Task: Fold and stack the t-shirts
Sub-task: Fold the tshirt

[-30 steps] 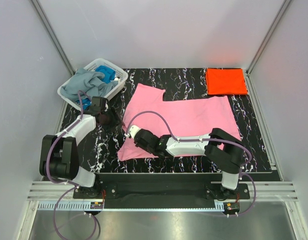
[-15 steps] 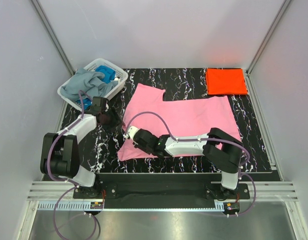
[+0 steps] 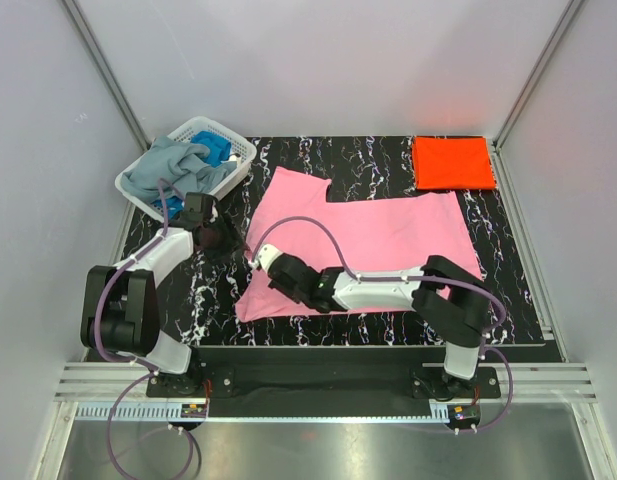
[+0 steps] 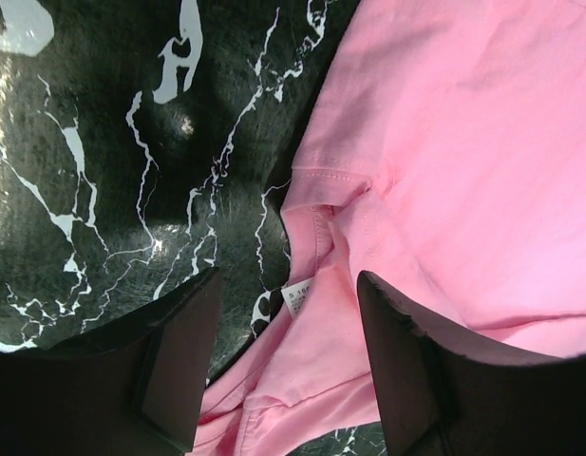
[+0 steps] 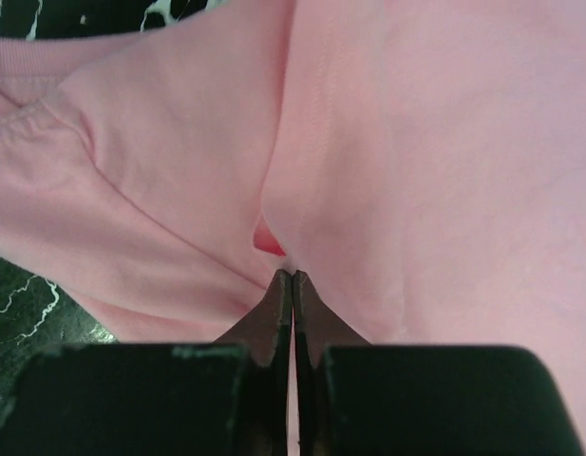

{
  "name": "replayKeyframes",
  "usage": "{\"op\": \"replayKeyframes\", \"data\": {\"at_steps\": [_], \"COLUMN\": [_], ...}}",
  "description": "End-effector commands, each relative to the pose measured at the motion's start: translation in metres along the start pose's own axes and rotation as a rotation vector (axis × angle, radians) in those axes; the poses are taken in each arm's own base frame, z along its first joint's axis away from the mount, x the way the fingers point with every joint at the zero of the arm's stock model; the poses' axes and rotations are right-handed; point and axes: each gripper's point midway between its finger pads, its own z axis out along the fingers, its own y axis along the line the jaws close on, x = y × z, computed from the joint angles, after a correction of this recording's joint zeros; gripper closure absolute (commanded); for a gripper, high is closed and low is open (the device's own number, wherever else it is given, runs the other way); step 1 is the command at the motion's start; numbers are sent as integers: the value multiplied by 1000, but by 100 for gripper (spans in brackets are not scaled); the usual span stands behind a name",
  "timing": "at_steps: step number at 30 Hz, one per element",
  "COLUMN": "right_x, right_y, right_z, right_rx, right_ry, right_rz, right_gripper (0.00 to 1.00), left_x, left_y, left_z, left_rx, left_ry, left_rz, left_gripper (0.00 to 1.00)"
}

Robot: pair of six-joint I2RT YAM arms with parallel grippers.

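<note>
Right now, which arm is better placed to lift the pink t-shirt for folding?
Right. The right gripper is shut on a pinch of the pink t-shirt, so it can likely lift at once. The left gripper stands open at the shirt's edge, gripping nothing.

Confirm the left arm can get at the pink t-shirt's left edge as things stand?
Probably yes. The left pincer is open, hanging right over the pink t-shirt edge where it meets the table, with nothing between them. The right pincer is shut on a fold further in, apart from it.
</note>
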Motion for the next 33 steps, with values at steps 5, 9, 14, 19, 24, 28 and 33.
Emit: {"op": "replayKeyframes", "data": {"at_steps": [5, 9, 14, 19, 24, 28, 33], "right_x": [-50, -30, 0, -5, 0, 5, 11], "right_y": [-84, -121, -133, -127, -128, -128, -128], "right_z": [-19, -2, 17, 18, 21, 20, 19], "right_rx": [79, 79, 110, 70, 84, 94, 100], "right_ry": [-171, -123, -47, -64, -36, -29, -17], "right_rz": [380, 549, 702, 740, 754, 771, 785], "right_gripper": [100, 100, 100, 100, 100, 100, 100], "left_x": [-47, -52, -44, -29, -21, -13, -21], "left_y": [-26, -26, -20, -55, -82, -98, -107], "left_z": [-26, -32, -31, -27, -16, -1, 14], "left_rx": [36, 12, -26, 152, 193, 240, 278], "left_ry": [-155, -176, -186, -155, -107, -76, -93], "left_rz": [76, 112, 151, 243, 352, 410, 492], "left_gripper": [36, 36, 36, 38, 39, 42, 57]}}
